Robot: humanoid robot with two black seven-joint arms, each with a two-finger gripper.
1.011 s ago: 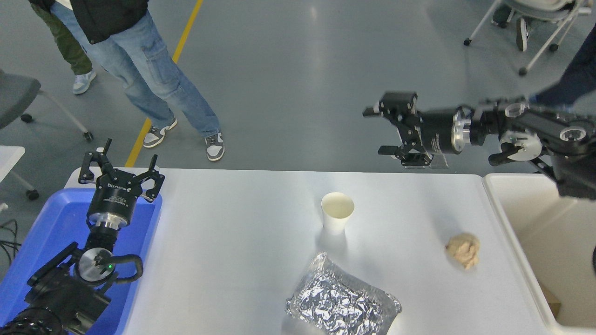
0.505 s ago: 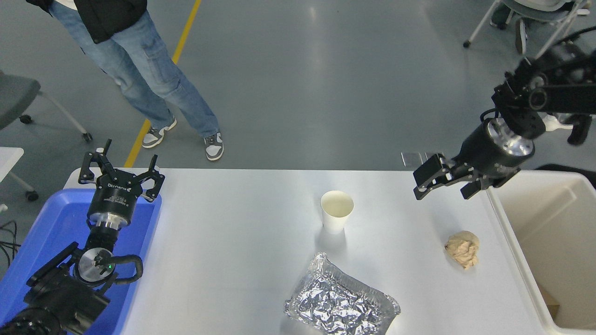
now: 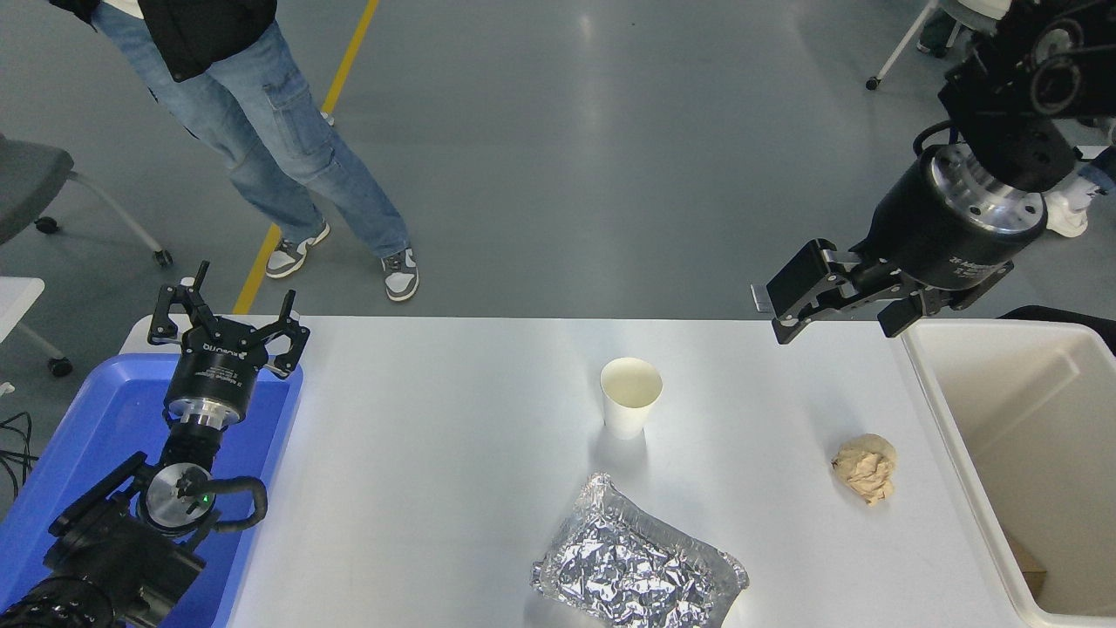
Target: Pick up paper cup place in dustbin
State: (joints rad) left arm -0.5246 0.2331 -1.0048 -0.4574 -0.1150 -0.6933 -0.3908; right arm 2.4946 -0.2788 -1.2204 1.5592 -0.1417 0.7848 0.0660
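The white paper cup (image 3: 630, 397) stands upright and empty near the middle of the white table (image 3: 436, 453). The cream-white dustbin (image 3: 935, 403) stands at the table's right end. My right gripper (image 3: 839, 305) is open and empty. It hangs in the air over the table's far right edge, well to the right of the cup and just left of the dustbin's far corner. My left gripper (image 3: 227, 318) is open and parked at the lower left over the blue tray (image 3: 96, 419).
A crumpled brown paper ball (image 3: 865, 468) lies between the cup and the dustbin. A crumpled foil bag (image 3: 641, 571) lies at the front, below the cup. A person in jeans (image 3: 288, 148) stands beyond the far left of the table.
My right arm has swung from pointing left above the far edge to reaching down from the upper right; in the last half second the gripper rose slightly. The cup has not moved.
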